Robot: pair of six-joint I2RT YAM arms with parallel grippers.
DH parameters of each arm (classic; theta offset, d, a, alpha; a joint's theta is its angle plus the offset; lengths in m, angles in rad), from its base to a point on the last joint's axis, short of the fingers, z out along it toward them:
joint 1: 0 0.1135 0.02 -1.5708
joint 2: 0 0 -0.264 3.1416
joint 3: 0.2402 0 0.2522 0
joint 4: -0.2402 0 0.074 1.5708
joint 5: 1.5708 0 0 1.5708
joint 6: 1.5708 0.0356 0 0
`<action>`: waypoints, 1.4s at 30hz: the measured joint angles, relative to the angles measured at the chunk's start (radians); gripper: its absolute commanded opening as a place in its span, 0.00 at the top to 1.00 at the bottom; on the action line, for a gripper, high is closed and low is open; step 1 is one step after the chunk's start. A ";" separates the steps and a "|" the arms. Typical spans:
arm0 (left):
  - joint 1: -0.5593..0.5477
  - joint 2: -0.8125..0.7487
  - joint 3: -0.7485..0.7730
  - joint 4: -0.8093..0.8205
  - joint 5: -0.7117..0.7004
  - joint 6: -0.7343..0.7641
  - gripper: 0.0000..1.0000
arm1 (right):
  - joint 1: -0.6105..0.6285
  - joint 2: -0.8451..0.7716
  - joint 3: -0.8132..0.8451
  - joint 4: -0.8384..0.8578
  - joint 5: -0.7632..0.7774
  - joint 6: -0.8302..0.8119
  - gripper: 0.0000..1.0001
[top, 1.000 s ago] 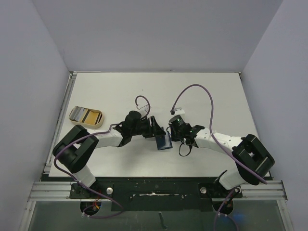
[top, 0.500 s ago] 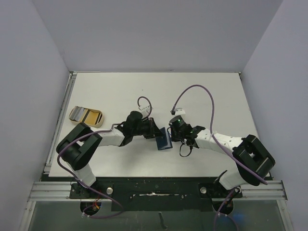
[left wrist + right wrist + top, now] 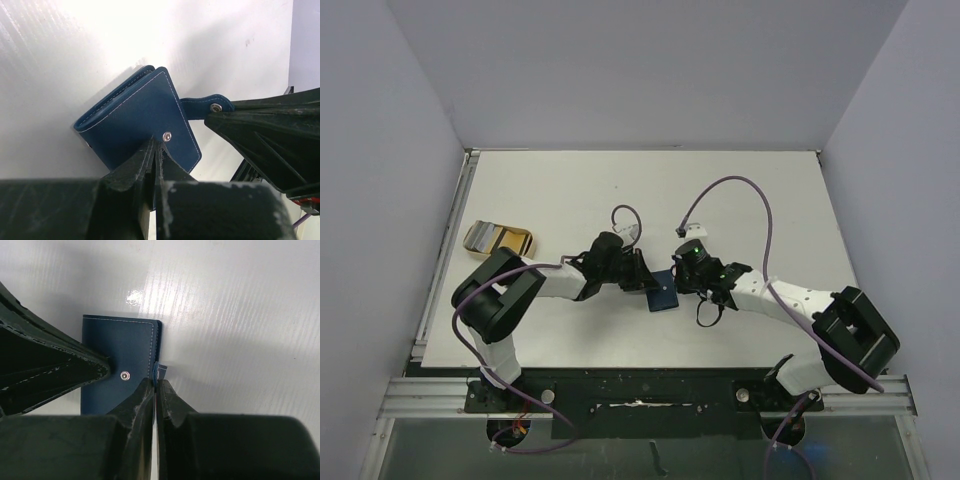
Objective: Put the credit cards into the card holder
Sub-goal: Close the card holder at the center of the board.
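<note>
The card holder [image 3: 664, 291], a dark navy wallet, sits folded at the table's middle between both grippers. My left gripper [image 3: 158, 143] is shut and presses on its cover [image 3: 140, 120], right by the silver snap stud. My right gripper [image 3: 156, 382] is shut on the little snap tab at the wallet's [image 3: 119, 355] other edge. That tab [image 3: 207, 106] sticks out to the right in the left wrist view. From above, the left gripper [image 3: 645, 279] and the right gripper [image 3: 677, 284] flank the wallet. The credit cards [image 3: 502, 238] lie in the tray at far left, tan with a dark stripe.
A beige shallow tray [image 3: 525, 250] stands near the table's left edge. Purple cables [image 3: 735, 185] loop above the right arm and over the left wrist [image 3: 620, 215]. The left gripper's fingers [image 3: 55, 365] fill the left side of the right wrist view.
My left gripper has gone from open to shut, pressing on the wallet's cover. The left arm shifted slightly right. The right gripper has kept its hold on the tab.
</note>
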 measured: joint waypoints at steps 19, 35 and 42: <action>-0.003 0.003 0.005 -0.005 -0.009 0.016 0.98 | -0.016 0.017 -0.039 0.096 -0.165 0.045 0.88; -0.005 0.003 0.005 -0.007 -0.016 0.016 0.98 | -0.040 0.016 -0.056 0.123 -0.215 0.057 0.98; -0.005 0.003 0.005 -0.008 -0.019 0.017 0.98 | -0.040 0.016 -0.066 0.130 -0.224 0.060 0.83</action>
